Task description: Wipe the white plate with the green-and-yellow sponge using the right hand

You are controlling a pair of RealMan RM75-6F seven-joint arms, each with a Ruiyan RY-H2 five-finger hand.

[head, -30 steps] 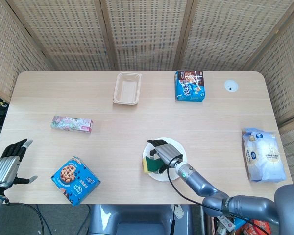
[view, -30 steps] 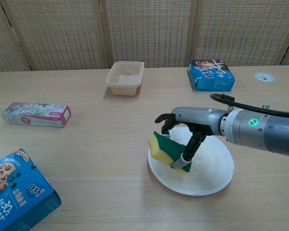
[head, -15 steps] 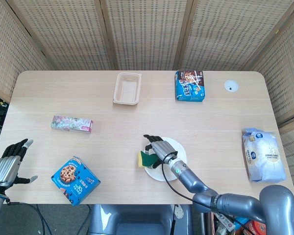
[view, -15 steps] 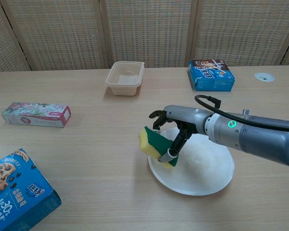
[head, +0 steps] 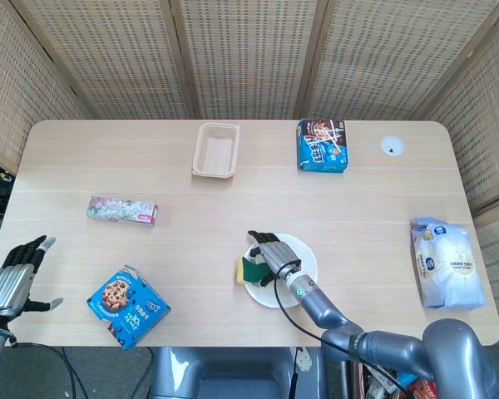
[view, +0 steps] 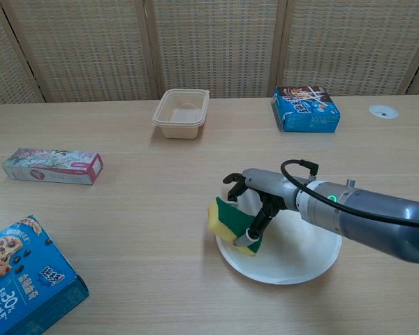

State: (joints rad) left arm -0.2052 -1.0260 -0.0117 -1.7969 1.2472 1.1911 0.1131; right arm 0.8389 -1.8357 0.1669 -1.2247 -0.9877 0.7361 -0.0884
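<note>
Since a second ago my right hand (view: 255, 199) has swept the sponge (view: 229, 225) leftward to the white plate's (view: 300, 255) left rim, half off its edge. I'm mid-wipe, fingers clamped over the sponge. My left hand (head: 12, 278) idles spread at the table corner. Next I'd judge a stroke back rightward across the plate's centre, pressing flat.
</note>
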